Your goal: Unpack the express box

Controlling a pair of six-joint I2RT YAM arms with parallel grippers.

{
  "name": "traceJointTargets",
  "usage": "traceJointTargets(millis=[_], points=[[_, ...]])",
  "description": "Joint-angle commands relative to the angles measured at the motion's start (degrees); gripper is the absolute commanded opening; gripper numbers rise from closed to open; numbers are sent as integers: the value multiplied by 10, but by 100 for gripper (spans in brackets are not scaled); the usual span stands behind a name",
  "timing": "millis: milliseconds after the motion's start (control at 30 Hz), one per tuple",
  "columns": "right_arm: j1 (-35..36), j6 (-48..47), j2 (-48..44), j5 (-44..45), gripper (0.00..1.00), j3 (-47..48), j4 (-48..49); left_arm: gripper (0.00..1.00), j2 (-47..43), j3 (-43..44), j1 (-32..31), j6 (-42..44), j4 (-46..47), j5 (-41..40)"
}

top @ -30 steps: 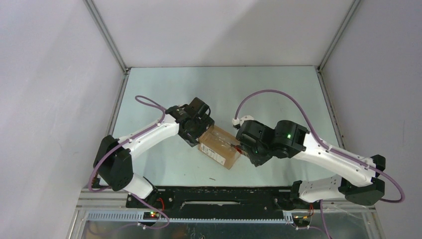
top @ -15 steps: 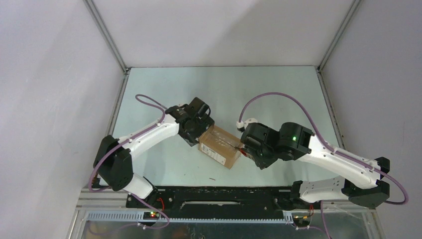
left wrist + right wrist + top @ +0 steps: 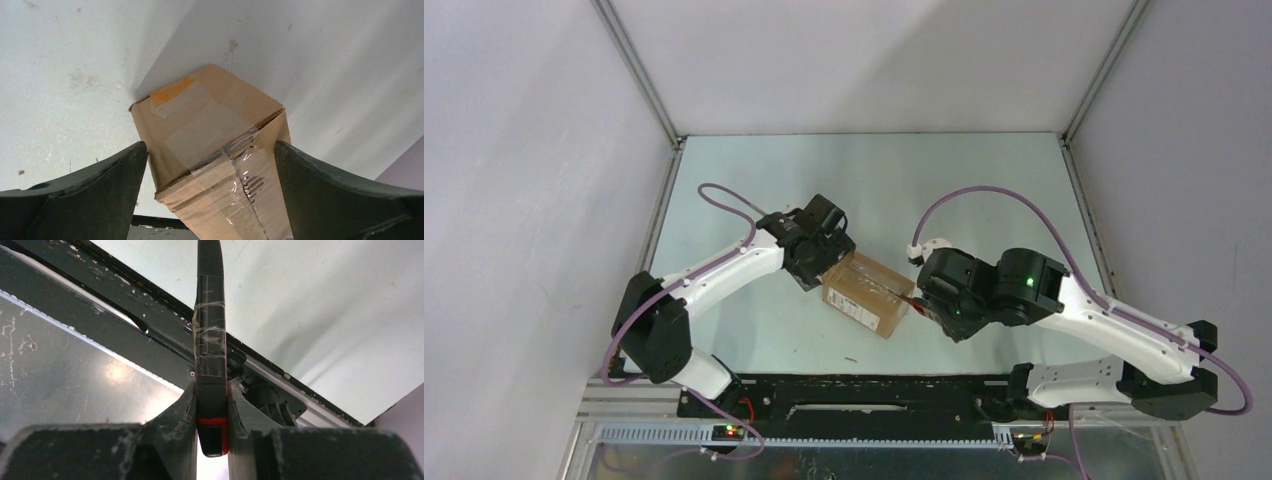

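Pale green tabletop [image 3: 754,180], scuffed and speckled, enclosed by white walls [image 3: 874,60] that meet at two aluminium corner posts [image 3: 639,70]. A small dark fleck [image 3: 851,357] lies close to the near edge. A black base rail [image 3: 874,388] spans that edge, with a grey slotted cable duct [image 3: 864,437] below it in the overhead view. Utility knife [image 3: 210,340]: slim black body wound with clear tape, red band at its lower end.

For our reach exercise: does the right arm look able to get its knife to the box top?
Probably yes: the right gripper holds the knife right by the box, nothing between them, and the left gripper is open around only the box's other end.
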Motion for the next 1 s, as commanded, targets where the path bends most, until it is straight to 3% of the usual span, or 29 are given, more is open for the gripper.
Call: traceJointTargets(millis=[0,267,433,533,633,767,967], points=[[3,17,-30,-8,0,-15,-80,100,14,8,9,29,-37,-53],[6,39,-51,6,0,-29,-79,100,14,15,9,54,-28,-52],[-10,68,-34,65,0,8,-77,100,-17,34,9,117,-2,-54],[-55,65,-10,122,0,20,-73,100,-33,84,9,150,-44,-65],[-132,11,-15,111,0,1,-4,100,-72,87,9,167,-73,-68],[-167,-46,10,66,0,-27,95,99,-130,40,8,178,-129,-55],[-168,-84,81,63,0,-24,184,87,-257,-91,-5,140,-173,-21]])
